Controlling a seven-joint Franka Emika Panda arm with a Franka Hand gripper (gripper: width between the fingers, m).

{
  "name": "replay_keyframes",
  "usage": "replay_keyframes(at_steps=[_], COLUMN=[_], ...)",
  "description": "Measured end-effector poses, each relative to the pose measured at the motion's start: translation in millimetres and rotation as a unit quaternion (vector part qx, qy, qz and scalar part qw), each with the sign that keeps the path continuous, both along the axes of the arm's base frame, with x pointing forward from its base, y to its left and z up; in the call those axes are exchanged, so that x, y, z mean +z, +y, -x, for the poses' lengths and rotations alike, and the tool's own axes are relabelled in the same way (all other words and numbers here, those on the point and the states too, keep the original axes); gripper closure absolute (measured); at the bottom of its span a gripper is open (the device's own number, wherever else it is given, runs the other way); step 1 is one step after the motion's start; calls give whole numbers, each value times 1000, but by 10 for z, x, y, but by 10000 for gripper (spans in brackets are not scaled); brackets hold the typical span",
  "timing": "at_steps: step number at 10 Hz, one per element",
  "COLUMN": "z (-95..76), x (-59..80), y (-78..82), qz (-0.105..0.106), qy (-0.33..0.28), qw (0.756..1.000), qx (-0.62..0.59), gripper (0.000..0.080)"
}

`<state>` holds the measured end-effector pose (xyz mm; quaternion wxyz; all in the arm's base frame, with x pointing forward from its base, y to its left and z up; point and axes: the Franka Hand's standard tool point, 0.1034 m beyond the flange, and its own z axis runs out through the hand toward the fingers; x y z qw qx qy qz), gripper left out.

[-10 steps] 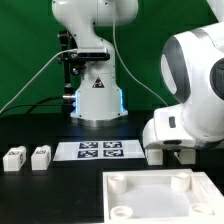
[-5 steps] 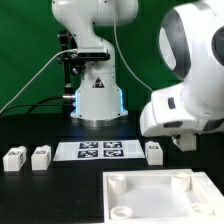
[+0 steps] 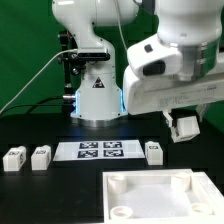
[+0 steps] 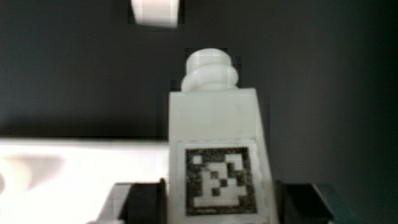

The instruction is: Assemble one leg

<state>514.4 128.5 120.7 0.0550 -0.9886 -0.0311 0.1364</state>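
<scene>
Gripper (image 3: 185, 126) pinches the leg (image 4: 217, 140); its long axis runs straight out from the fingers, aloft near the desk's (image 3: 45, 195) right edge, behind the white tray (image 3: 150, 177).

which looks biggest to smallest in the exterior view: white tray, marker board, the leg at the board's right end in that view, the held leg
1. white tray
2. marker board
3. leg at the board's right end and held leg: about alike, so not ranked
</scene>
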Motion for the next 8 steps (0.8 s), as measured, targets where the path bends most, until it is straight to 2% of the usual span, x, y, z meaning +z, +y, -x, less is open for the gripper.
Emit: replay_keyframes(at_steps=[3,4,5,6,7,8], z=[-87,-51,-127,-245,-466,-607], x=[-54,-76,-51,38,223,327], y=[-24,-29,-29,-54,-52,-14], qz=[-8,-9,-14,-16,-22,-27], qy=[-159,-180,-230,-261,-312,-345], qw=[987,983,973,965,949,938], qx=[-15,-16,-21,-23,-30,-33], gripper=[506,506,506,506,506,506])
